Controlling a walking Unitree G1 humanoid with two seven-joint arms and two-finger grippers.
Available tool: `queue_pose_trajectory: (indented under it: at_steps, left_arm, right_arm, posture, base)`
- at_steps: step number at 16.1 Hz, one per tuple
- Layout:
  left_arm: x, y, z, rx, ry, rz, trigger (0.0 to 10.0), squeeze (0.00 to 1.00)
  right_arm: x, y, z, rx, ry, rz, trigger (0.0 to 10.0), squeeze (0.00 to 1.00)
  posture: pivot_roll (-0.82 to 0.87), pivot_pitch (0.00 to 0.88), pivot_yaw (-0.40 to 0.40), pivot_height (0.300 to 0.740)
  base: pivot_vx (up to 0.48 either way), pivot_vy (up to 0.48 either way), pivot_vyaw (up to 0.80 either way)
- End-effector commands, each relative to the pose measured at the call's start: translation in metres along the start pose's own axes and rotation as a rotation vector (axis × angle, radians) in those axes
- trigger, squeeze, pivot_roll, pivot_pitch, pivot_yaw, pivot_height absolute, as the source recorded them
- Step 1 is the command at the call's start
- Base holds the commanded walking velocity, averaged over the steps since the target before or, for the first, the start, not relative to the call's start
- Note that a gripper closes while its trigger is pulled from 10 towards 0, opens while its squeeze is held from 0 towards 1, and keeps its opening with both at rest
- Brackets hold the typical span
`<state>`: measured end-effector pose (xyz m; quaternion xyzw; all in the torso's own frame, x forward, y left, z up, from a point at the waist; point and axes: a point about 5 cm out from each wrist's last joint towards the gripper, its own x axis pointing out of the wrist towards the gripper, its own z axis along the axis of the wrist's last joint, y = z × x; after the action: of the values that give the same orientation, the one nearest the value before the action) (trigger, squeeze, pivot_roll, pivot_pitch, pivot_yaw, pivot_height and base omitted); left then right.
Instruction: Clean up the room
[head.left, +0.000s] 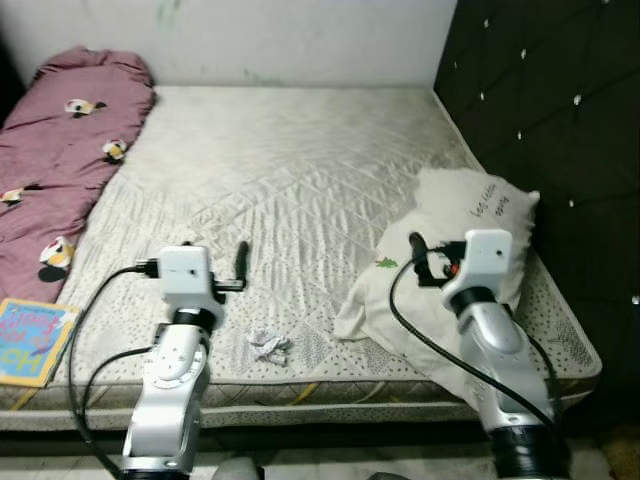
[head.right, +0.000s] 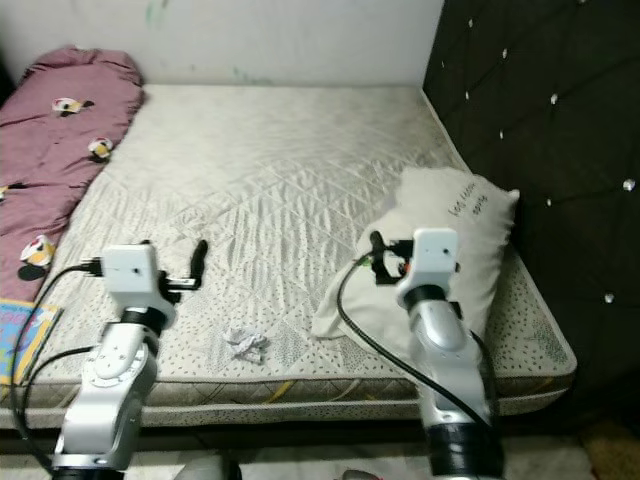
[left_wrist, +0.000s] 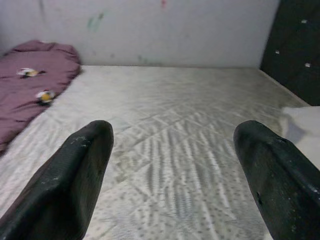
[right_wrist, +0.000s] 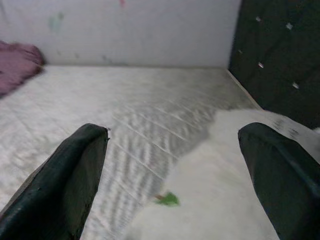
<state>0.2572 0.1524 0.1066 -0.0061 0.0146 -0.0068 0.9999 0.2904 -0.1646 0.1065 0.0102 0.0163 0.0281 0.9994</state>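
On mattress (head.left: 290, 180) front edge: crumpled paper (head.left: 268, 344). Pillow (head.left: 470, 250) at right edge by headboard (head.left: 560, 120). Left gripper (left_wrist: 172, 175) and right gripper (right_wrist: 175, 175) hover above front edge, fingers spread, holding nothing. Blanket (head.left: 60, 150), book (head.left: 30, 340) at left edge.

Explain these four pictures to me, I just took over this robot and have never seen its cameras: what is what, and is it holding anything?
The two upper pictures come from a camera pair on the robot's head, looking down at a bed. The silver limbs are its arms. The left gripper and the right gripper both hover above the mattress, open and empty.

The two lower pictures come from cameras on the wrists. The black shapes at the edges are each gripper's own fingers, spread apart, with nothing between them.

On the bed: a white pillow by the dark headboard, under the right gripper; a purple blanket on the far left; a crumpled scrap of paper near the front edge; and a colourful book at the left front corner.
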Motion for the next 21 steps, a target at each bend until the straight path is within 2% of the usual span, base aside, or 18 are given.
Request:
queue_pose_trajectory:
  at_steps: [1,4,7,12,15,18,21]
  left_arm:
    - [0.002,0.003,0.003,-0.003,-0.002,0.007,10.0,0.00]
    - [0.003,0.004,-0.001,-0.021,0.015,0.012,10.0,0.00]
    - [0.002,-0.003,-0.003,-0.023,0.013,-0.012,10.0,0.00]
    - [0.009,0.002,0.001,0.003,-0.003,-0.003,10.0,0.00]
    - [0.007,0.003,0.005,0.011,-0.023,0.009,10.0,0.00]
    - [0.004,-0.003,0.002,-0.002,-0.014,-0.038,10.0,0.00]
    - [0.003,-0.003,0.000,0.004,-0.009,-0.035,10.0,0.00]
  right_arm:
    - [0.004,0.004,0.001,0.004,-0.005,0.005,10.0,0.00]
    - [0.003,0.007,-0.002,0.011,-0.008,0.006,10.0,0.00]
    - [-0.004,-0.001,-0.014,0.034,0.024,-0.037,10.0,0.00]
    - [-0.001,0.006,-0.009,0.042,0.007,-0.016,10.0,0.00]
    - [0.000,0.003,-0.007,0.011,-0.006,-0.012,10.0,0.00]
    - [-0.001,0.003,-0.008,0.009,0.002,-0.022,10.0,0.00]
    - [-0.003,0.000,-0.010,0.013,0.009,-0.043,10.0,0.00]
  posture:
    - [0.07,0.001,-0.029,0.740]
    - [0.04,0.000,-0.005,0.740]
    - [0.04,0.000,-0.001,0.740]
    - [0.04,0.000,-0.014,0.740]
    - [0.04,0.006,-0.020,0.740]
    - [0.03,0.004,-0.023,0.740]
    - [0.03,0.003,-0.024,0.740]
  base:
    - [0.000,0.480,0.00]
    - [0.000,0.480,0.00]
    - [0.000,0.480,0.00]
    - [0.000,0.480,0.00]
    - [0.000,0.000,0.00]
    - [0.000,0.000,0.74]
    - [0.000,0.000,0.14]
